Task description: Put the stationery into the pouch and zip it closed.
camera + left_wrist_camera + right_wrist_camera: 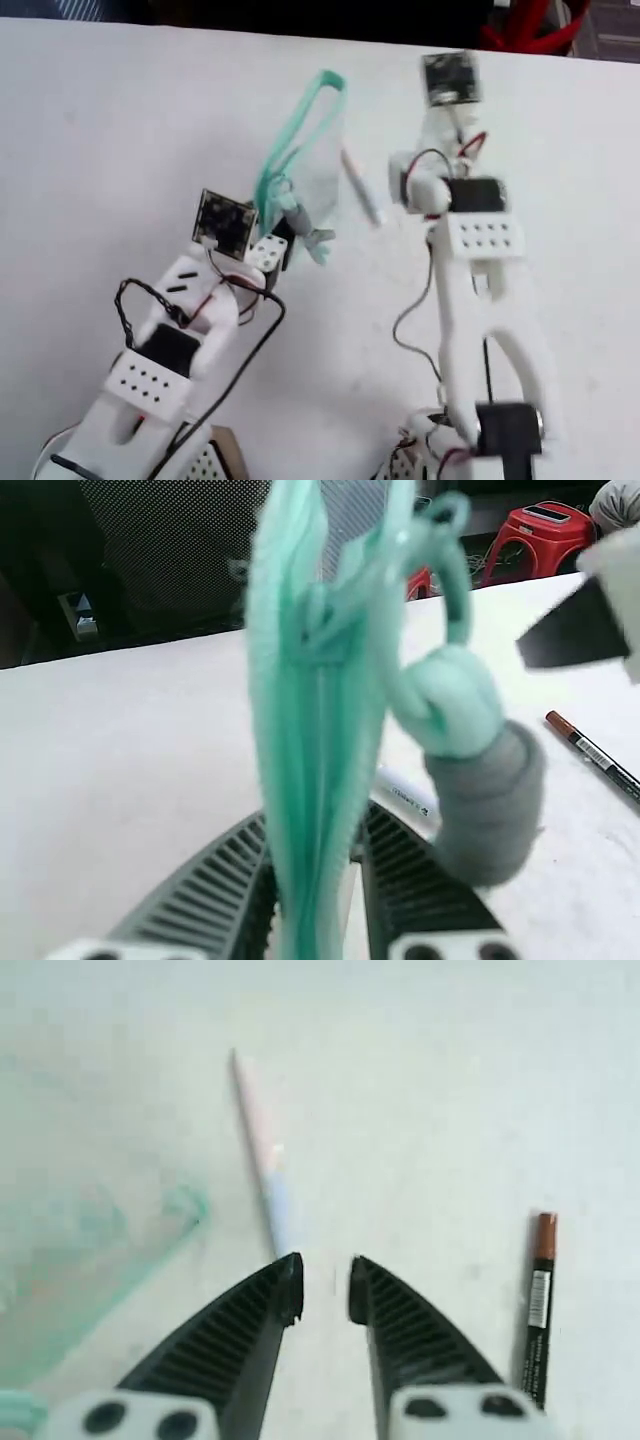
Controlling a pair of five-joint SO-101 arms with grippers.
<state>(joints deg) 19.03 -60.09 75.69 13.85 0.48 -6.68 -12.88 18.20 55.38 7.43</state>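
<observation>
Clenched in the left pincer, closest to the lens, is the clear, soft plastic pouch with mint-green edging. It is gripped by its green seam near the middle of the white worktop, between the two arms; whether it is lifted clear cannot be told. It is judged light and limp. Sagging is to be expected, so a hold on the stiffer seam is preferred to one on the slippery clear film.

The slim white-and-pink pen lies flat just beside the pouch, directly ahead of the right pincer, which is released and empty, poised over the worktop. The pen is judged light, rigid and prone to rolling, and is best pinched across mid-barrel.

The slim black marker pen with a brown end lies apart to one side, and the same hold is advised.

A mint-and-grey charm is seen dangling from a loop on the pouch. It is judged to be the zip pull, the natural point to be taken for closing.
</observation>
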